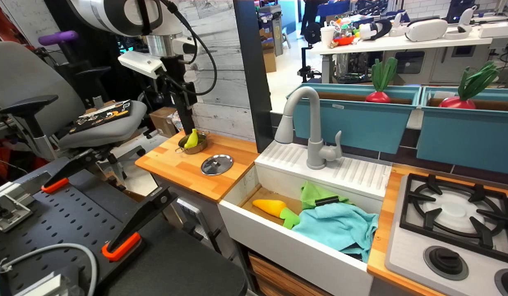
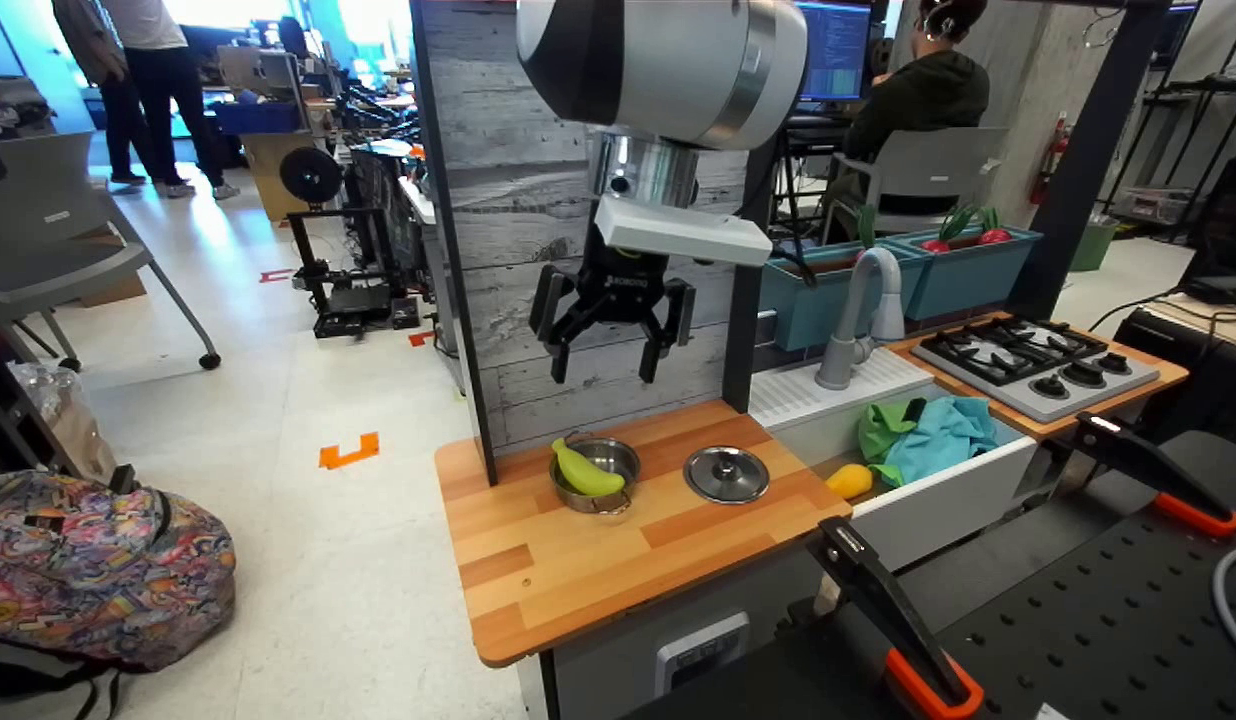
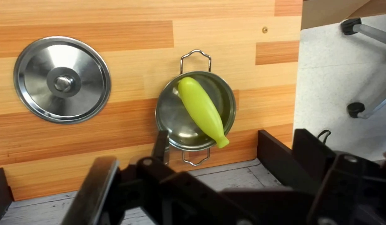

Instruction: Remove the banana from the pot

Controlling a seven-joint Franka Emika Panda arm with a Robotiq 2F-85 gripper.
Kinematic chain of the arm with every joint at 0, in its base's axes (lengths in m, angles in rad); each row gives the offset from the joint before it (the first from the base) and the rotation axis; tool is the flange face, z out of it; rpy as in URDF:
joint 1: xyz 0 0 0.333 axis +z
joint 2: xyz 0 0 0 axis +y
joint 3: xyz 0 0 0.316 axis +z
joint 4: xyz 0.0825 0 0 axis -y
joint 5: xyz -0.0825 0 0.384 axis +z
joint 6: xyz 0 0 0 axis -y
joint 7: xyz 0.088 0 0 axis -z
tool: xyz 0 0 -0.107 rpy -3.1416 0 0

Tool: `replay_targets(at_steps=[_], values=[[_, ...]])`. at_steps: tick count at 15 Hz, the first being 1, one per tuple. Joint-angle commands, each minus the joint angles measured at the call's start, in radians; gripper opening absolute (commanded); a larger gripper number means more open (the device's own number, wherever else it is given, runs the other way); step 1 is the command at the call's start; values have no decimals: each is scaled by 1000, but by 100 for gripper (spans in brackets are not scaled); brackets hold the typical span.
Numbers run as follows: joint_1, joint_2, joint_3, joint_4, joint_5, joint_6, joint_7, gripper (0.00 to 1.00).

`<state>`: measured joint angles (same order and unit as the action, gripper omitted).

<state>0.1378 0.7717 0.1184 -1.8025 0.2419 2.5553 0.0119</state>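
Observation:
A yellow-green toy banana lies tilted in a small metal pot on the wooden counter. In the wrist view the banana lies diagonally across the pot, with its stem end over the rim near one handle. My gripper is open and empty, high above the pot and apart from it. In the wrist view its two fingers are spread wide, with one finger overlapping the pot's edge in the picture.
A metal lid lies flat on the wooden counter beside the pot. A whitewashed wood panel rises behind the counter. A white sink with cloths and a toy vegetable adjoins it, with a grey faucet.

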Motion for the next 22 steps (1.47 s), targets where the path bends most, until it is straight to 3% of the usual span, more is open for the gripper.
replay_targets(at_steps=[1,7,13,22], values=[[27,30,-8,-5,-23,87,76,100],[78,132,-20,53,-40,126,139,100],[146,195,-86,122,-89,125,233,100],[164,310,-109,284,-136,109,249,100]])
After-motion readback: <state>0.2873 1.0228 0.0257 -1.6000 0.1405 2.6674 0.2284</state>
